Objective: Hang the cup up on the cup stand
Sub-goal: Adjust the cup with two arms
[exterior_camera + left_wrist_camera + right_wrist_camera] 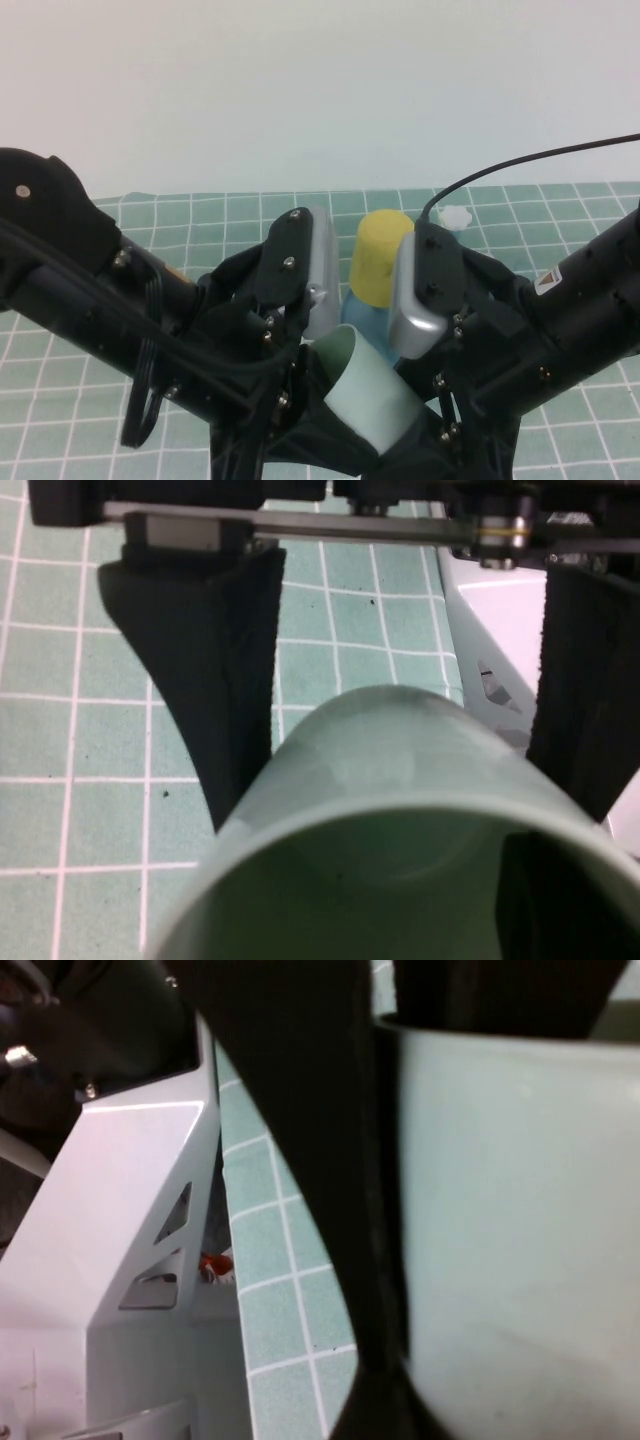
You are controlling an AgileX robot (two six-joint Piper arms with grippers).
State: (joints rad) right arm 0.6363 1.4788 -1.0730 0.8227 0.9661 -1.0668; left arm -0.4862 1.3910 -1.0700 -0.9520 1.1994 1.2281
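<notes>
The pale mint cup (368, 395) hangs tilted above the mat between my two arms, mouth towards the left arm. My right gripper (520, 1290) is shut on its body, one black finger (365, 1260) flat against the wall. My left gripper (410, 825) is at the same cup (390, 770), its black fingers (215, 680) standing wide apart on either side of it. Whether they touch the cup does not show. Behind the cup, part of the blue cup stand (368, 322) shows, with one white flower knob (456, 216).
A yellow cup (381, 262) sits upside down on the stand, just behind the held cup. The green checked mat (200, 215) covers the table. Both wrist cameras' silver housings (420, 300) crowd the middle, close to the stand.
</notes>
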